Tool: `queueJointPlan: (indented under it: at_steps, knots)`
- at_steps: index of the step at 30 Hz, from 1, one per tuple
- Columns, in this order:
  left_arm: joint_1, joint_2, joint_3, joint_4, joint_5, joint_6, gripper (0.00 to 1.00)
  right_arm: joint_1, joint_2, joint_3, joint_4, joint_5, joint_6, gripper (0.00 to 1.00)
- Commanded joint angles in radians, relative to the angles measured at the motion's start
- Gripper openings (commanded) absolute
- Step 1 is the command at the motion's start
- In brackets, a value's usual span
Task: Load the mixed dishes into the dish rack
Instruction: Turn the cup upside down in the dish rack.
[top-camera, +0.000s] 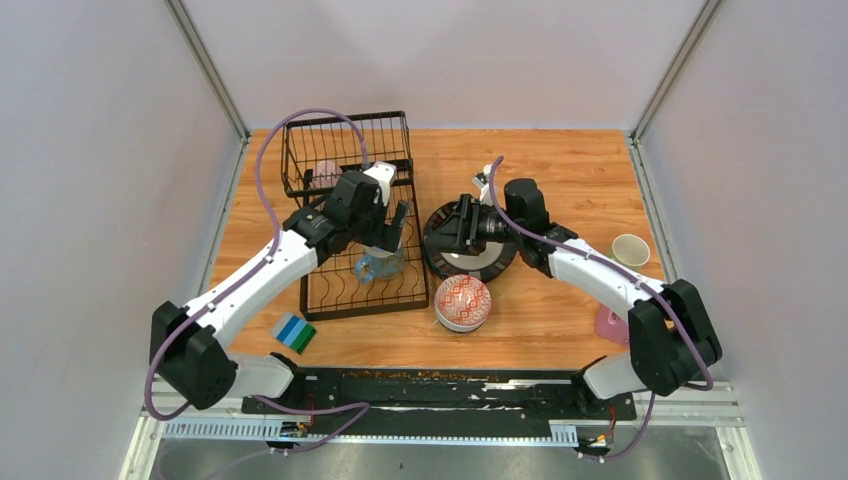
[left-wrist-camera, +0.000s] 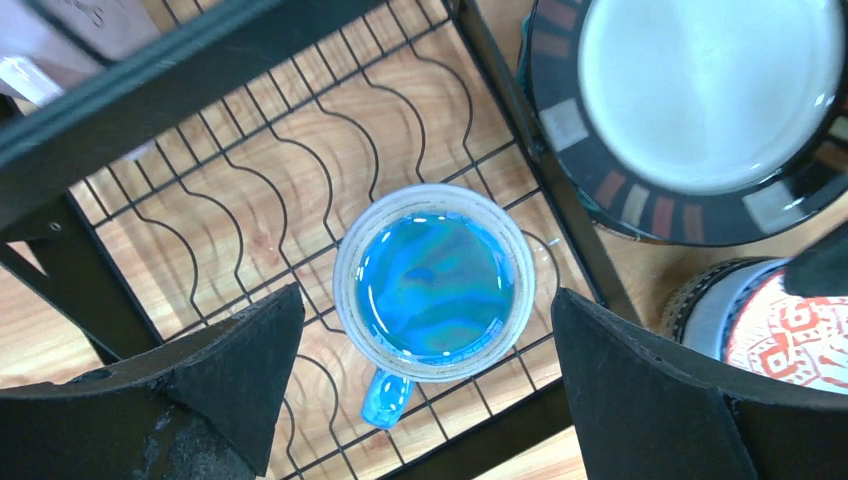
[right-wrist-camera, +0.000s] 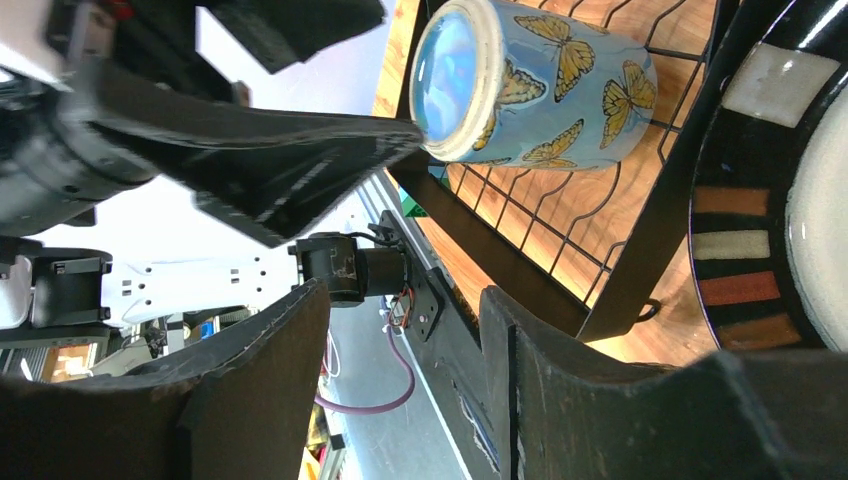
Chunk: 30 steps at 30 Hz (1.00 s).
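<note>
The black wire dish rack (top-camera: 345, 205) stands at the back left. A blue mug with yellow butterflies (top-camera: 378, 266) (left-wrist-camera: 435, 280) (right-wrist-camera: 540, 85) stands upside down on its lower slotted tray (left-wrist-camera: 250, 190). My left gripper (top-camera: 385, 240) (left-wrist-camera: 425, 300) hovers right above the mug, open wide, with a finger on each side and touching nothing. A pink mug (top-camera: 325, 173) sits in the taller basket. My right gripper (top-camera: 462, 228) (right-wrist-camera: 400, 295) is open over the black-rimmed cream plate (top-camera: 470, 262) (left-wrist-camera: 700, 110) (right-wrist-camera: 770, 230), which lies beside its outer finger. Nothing is between its fingers.
A red-patterned bowl (top-camera: 463, 302) (left-wrist-camera: 790, 320) sits just in front of the plate. A small cream cup (top-camera: 630, 248) stands at the right, and a pink container (top-camera: 608, 325) lies partly behind the right arm. A blue-green striped sponge (top-camera: 295, 332) lies at the front left.
</note>
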Motion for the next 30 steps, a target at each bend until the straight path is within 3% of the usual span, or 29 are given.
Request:
queueJointPlan:
  at_steps: [1, 7, 12, 15, 22, 30]
  knots:
    - [0.001, -0.073, 0.029, 0.051, -0.002, -0.006, 1.0, 0.009, 0.006, 0.015, -0.001, 0.018, -0.034, 0.58]
    - [0.001, -0.199, -0.021, 0.066, -0.07, -0.025, 1.0, 0.06, 0.026, 0.048, -0.055, 0.069, -0.091, 0.53]
    - [0.0, -0.379, -0.158, 0.08, -0.204, -0.105, 1.0, 0.186, 0.068, 0.106, -0.129, 0.25, -0.18, 0.39]
    - [0.0, -0.526, -0.25, 0.061, -0.258, -0.191, 1.0, 0.276, 0.112, 0.124, -0.11, 0.381, -0.229, 0.37]
    - [0.001, -0.798, -0.487, 0.003, -0.323, -0.379, 1.0, 0.391, 0.273, 0.123, 0.119, 0.571, -0.223, 0.35]
    - [0.0, -0.768, -0.561, -0.04, -0.437, -0.432, 1.0, 0.413, 0.367, 0.081, 0.348, 0.826, -0.277, 0.34]
